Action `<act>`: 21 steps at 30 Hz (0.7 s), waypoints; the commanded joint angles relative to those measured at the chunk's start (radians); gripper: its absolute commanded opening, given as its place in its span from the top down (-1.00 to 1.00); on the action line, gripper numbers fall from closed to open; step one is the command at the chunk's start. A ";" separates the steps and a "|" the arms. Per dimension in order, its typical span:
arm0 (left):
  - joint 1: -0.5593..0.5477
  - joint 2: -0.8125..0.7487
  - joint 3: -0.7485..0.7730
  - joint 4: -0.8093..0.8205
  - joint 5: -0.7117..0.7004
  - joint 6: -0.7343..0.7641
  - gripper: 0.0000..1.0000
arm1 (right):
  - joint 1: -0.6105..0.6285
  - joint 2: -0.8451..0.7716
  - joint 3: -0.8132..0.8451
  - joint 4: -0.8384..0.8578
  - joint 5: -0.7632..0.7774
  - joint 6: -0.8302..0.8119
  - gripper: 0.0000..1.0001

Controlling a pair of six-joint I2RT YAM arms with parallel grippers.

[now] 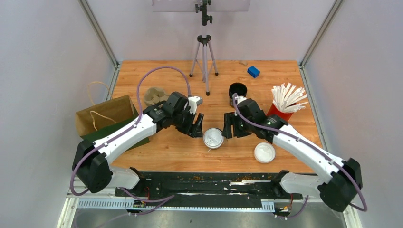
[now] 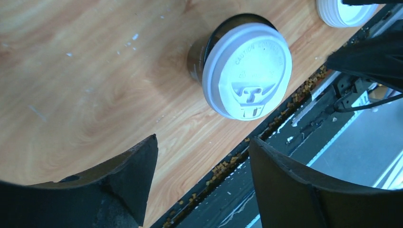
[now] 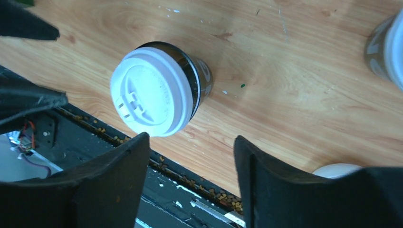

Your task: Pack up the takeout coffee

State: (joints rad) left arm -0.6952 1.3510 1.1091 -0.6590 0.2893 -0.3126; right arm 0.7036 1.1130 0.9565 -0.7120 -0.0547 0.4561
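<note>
A dark brown cup with a white lid (image 1: 213,138) stands near the table's front edge, between my two grippers. It shows in the left wrist view (image 2: 247,71) and the right wrist view (image 3: 154,95). My left gripper (image 1: 196,126) is open and empty just left of it, jaws spread (image 2: 202,152). My right gripper (image 1: 227,128) is open and empty just right of it (image 3: 190,147). Neither touches the cup. A second brownish cup with a white top (image 3: 387,47) is cut off at the right edge of the right wrist view; in the top view it is hidden.
A flat white lid (image 1: 264,152) lies right of the cup. A brown paper bag (image 1: 102,114) stands at the left, a cardboard carrier (image 1: 154,95) behind it. A black cup stack (image 1: 237,89), a red cup of white sticks (image 1: 284,102), a tripod (image 1: 204,57) and a blue block (image 1: 253,71) are behind.
</note>
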 commanded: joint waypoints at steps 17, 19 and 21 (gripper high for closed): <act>-0.036 0.058 -0.172 0.340 0.130 -0.113 0.08 | 0.003 0.271 0.126 0.077 -0.096 -0.228 0.21; -0.039 0.070 -0.169 0.341 0.130 -0.112 0.14 | 0.002 0.273 0.130 0.056 -0.064 -0.227 0.24; -0.042 0.078 -0.166 0.342 0.127 -0.110 0.16 | 0.002 0.267 0.128 0.049 -0.046 -0.226 0.26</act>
State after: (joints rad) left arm -0.7284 1.4178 0.9390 -0.3622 0.4091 -0.4171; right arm 0.7036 1.3819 1.0389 -0.6678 -0.1486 0.2493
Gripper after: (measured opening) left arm 0.431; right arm 0.380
